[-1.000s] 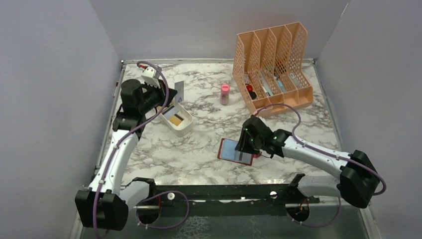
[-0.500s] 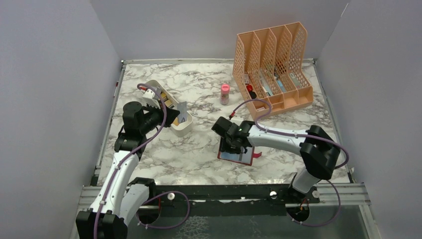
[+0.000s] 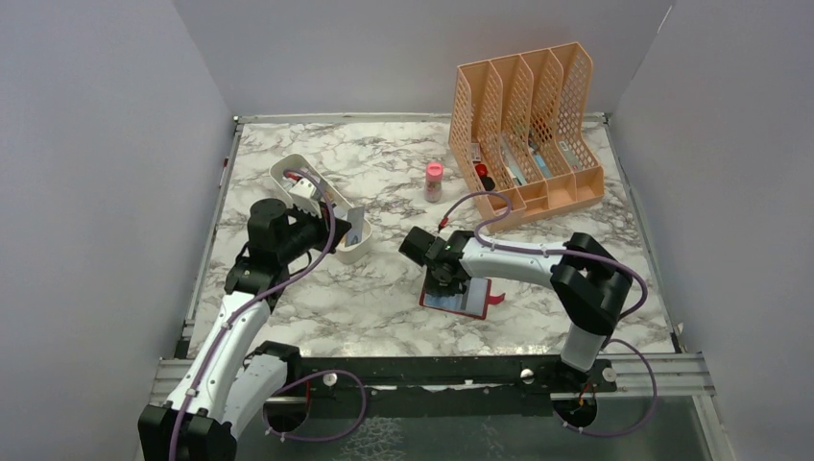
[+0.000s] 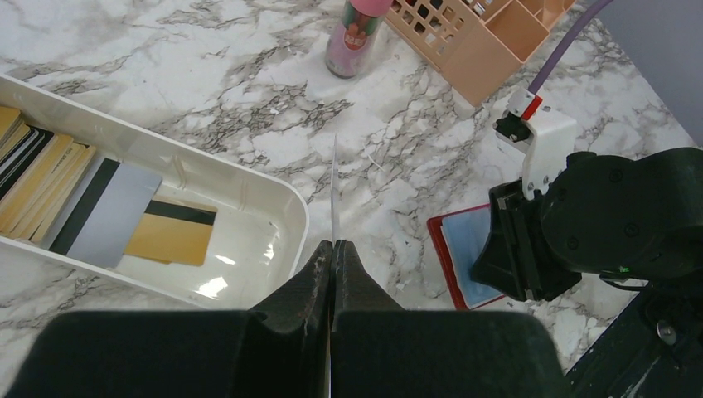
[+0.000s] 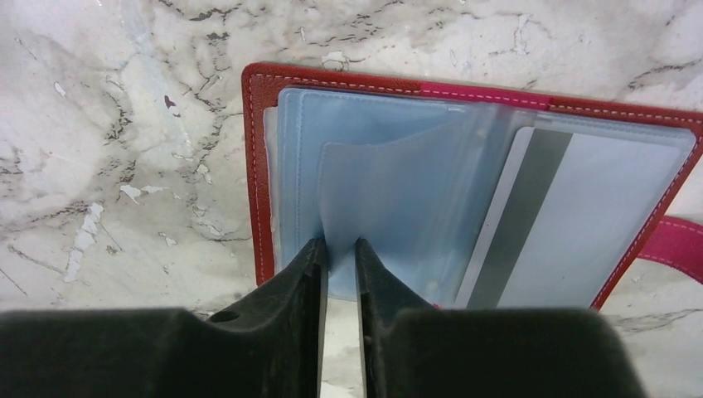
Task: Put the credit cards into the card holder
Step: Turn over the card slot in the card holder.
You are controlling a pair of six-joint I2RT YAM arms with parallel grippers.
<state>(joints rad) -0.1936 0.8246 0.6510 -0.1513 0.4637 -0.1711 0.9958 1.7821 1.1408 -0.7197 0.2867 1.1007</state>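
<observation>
A red card holder (image 3: 468,298) lies open on the marble, its blue plastic sleeves up and a silver card (image 5: 572,224) in one pocket. My right gripper (image 3: 443,278) stands at its left edge, and in the right wrist view that gripper (image 5: 338,245) is nipped on a raised sleeve (image 5: 398,191), jaws a narrow gap apart. My left gripper (image 3: 338,230) is shut on a silver credit card (image 3: 357,224), seen edge-on (image 4: 334,186) over the corner of the white tray (image 4: 240,178). Gold and silver cards (image 4: 108,211) lie in the tray.
A peach file organiser (image 3: 526,125) stands at the back right, with a pink bottle (image 3: 434,181) just left of it. The white tray (image 3: 284,170) lies slantwise at the left. The right arm's cable (image 3: 480,204) loops over the table between bottle and holder.
My left arm has come nearer and lower with the card, now over the tray's near end. My right arm has swung round to the holder's left edge and edged further left.
</observation>
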